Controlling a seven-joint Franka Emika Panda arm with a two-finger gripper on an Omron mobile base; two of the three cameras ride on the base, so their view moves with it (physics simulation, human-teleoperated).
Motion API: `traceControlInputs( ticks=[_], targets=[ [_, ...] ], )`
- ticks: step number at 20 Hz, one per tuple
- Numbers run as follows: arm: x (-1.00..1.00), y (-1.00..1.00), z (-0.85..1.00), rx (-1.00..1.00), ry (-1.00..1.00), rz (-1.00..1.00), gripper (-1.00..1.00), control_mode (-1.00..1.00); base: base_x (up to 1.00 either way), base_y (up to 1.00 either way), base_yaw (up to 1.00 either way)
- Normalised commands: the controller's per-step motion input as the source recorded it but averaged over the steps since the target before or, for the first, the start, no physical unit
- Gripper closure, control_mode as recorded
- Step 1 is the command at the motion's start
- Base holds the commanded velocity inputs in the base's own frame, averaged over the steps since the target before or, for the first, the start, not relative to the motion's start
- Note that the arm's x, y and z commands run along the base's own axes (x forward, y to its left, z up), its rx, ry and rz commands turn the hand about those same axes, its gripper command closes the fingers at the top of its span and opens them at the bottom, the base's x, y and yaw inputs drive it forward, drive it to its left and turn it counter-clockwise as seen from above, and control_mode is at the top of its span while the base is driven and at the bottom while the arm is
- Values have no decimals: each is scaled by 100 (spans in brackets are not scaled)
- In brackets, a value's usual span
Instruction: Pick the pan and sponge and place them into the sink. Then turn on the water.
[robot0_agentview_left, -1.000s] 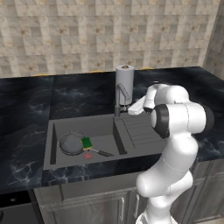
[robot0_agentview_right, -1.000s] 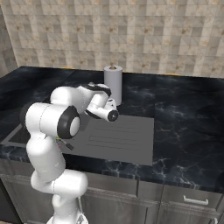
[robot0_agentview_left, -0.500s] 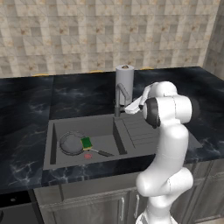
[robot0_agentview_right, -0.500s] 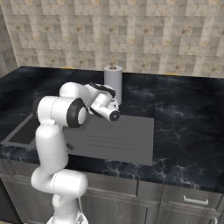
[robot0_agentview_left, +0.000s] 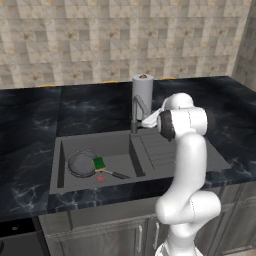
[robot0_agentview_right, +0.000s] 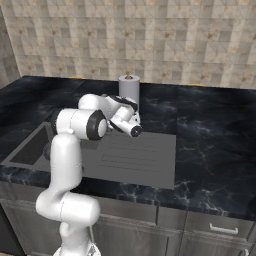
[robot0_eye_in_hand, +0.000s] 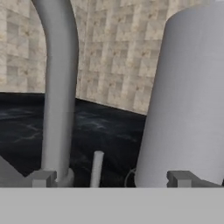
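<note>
You see the pan (robot0_agentview_left: 81, 163) and sponge (robot0_agentview_left: 99, 163) lying in the sink (robot0_agentview_left: 120, 150), sponge at the pan's 3 o'clock rim. The tool (robot0_eye_in_hand: 111, 178), wide open and empty, faces the faucet (robot0_eye_in_hand: 57, 87); the paper-towel roll (robot0_eye_in_hand: 192, 96) is cut off at 3 o'clock.

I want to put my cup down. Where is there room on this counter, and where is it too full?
Bare dark counter lies left of the sink, and more to its right. The ribbed drainboard is bare too. It is crowded in the basin, with the pan and sponge, and around the faucet and grey cylinder.
</note>
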Motion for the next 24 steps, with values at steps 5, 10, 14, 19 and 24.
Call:
traceControlInputs(
  ticks=[5,10,14,19,24],
  targets=[
    [57,0,0,2,0,-5,-100,-100,0,0,0],
    [45,0,-8,0,0,-5,-100,-100,0,0,0],
    [34,0,-26,0,0,-4,-100,-100,0,0,0],
    [35,0,-34,0,0,-6,-100,-100,0,0,0],
    [27,0,-50,0,0,-7,-100,-100,0,0,0]
  ],
)
